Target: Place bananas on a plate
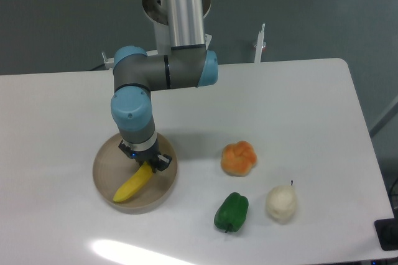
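1. White tabletop [298, 97] fills the view, with grey floor behind it.
2. On it sit a tan plate [103, 162], an orange fruit [239, 158], a green pepper [231, 211] and a pale pear [282, 203].
3. The gripper [145, 161] clasps the upper end of the banana [132, 184], which lies inside the plate.
4. Placement looks nearly done; letting go and lifting clear remain.

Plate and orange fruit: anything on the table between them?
Nothing. In the camera view the stretch of white table between the plate and the orange fruit is bare; the green pepper sits nearer the camera, off that line.
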